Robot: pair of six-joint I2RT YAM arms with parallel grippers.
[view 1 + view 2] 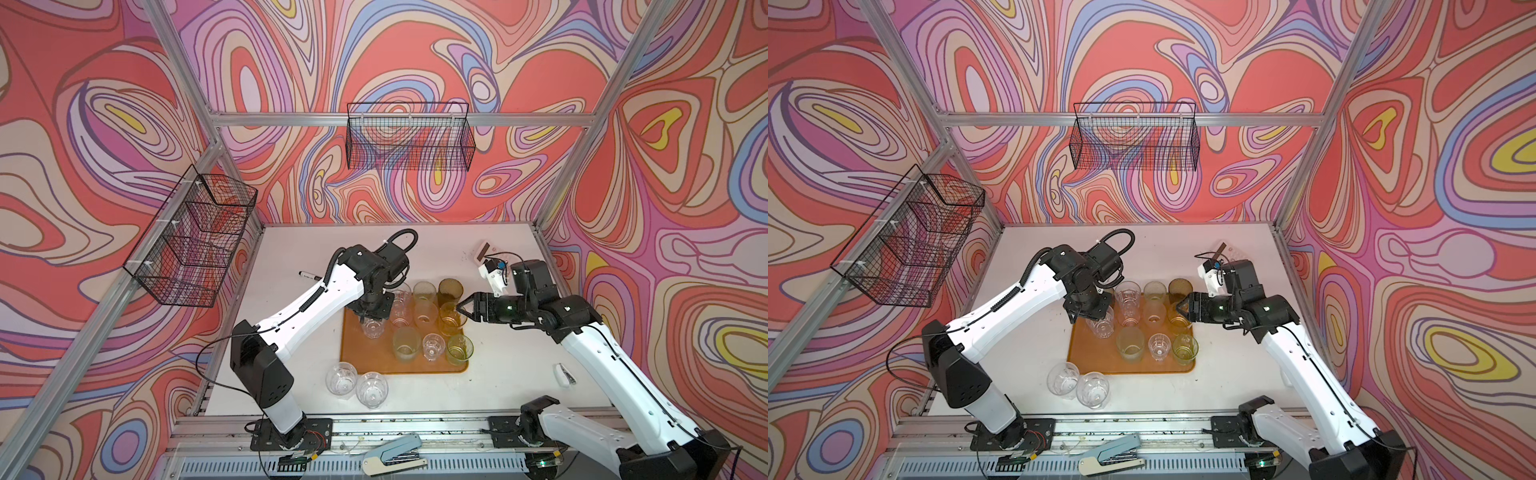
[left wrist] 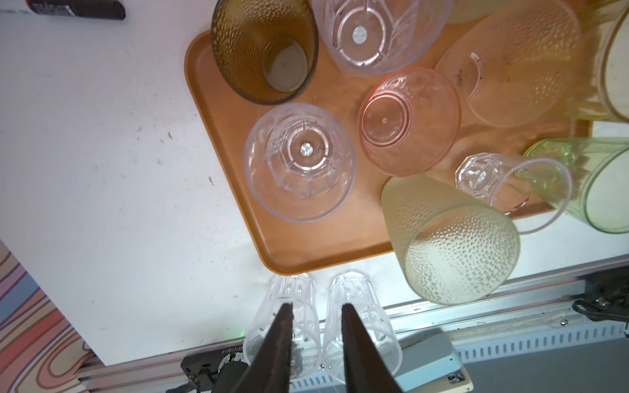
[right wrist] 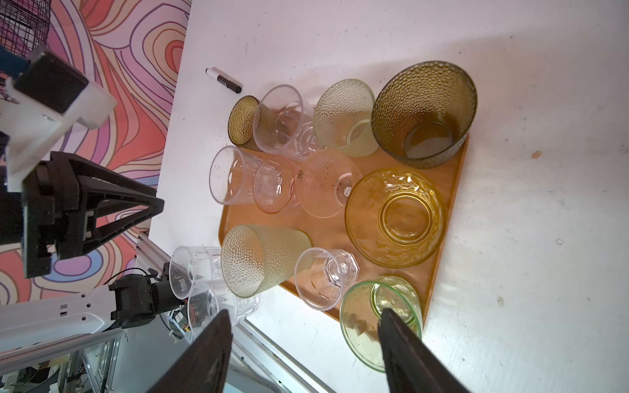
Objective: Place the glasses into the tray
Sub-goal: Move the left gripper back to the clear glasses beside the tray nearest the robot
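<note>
The orange-brown tray (image 1: 361, 353) (image 1: 1088, 353) lies mid-table with several glasses upright on it: clear, pink, pale green, olive-brown and amber. Two clear glasses (image 1: 341, 380) (image 1: 372, 390) stand on the table, off the tray's near left corner. My left gripper (image 1: 371, 313) (image 2: 316, 305) hangs over a clear glass (image 1: 372, 327) (image 2: 301, 163) near the tray's left edge, jaws slightly parted, nothing between them. My right gripper (image 1: 460, 309) (image 3: 304, 311) stands wide open and empty beside the amber glass (image 1: 451, 319) (image 3: 394, 217) at the tray's right side.
A black marker (image 1: 309, 275) lies left of the tray. A small white object (image 1: 563, 374) sits at the right, a remote-like device (image 1: 484, 251) at the back right. A stapler (image 1: 395, 455) rests on the front rail. Wire baskets (image 1: 409, 137) (image 1: 195, 241) hang on the walls.
</note>
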